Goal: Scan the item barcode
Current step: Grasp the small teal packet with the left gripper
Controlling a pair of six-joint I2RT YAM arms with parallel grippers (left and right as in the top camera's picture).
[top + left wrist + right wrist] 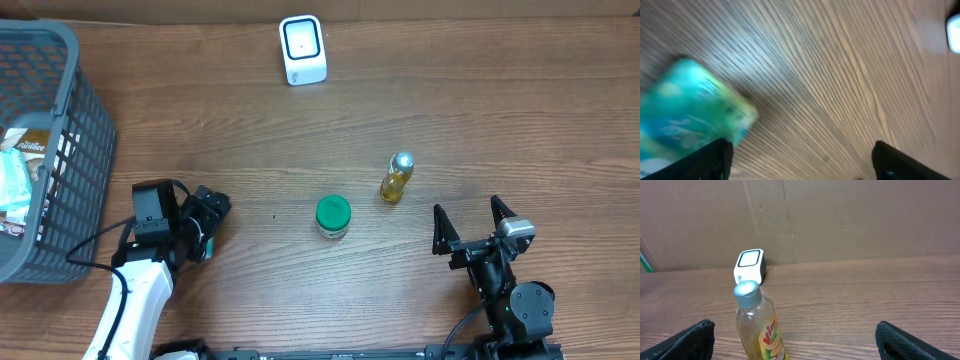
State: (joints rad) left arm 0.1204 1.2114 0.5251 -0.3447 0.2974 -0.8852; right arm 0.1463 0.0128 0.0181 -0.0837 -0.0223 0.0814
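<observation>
Several packets (pixel 20 170) are held in the grey mesh basket (pixel 95 120) at the left edge of the wooden table (pixel 250 130). Two items are stood on it, a green-lidded jar (pixel 333 216) and, near it, a bottle (pixel 396 178) of yellow liquid. A white scanner (pixel 302 50) is set well apart. The left gripper (pixel 212 228) and right gripper (pixel 466 207) are spread wide, nothing grasped. Cardboard (pixel 840 215) is seen behind.

a brown wood-grain tabletop (pixel 200 110) fills the overhead view. behind its far edge stands a plain brown cardboard wall (pixel 850 215), creased vertically. the light is even.
</observation>
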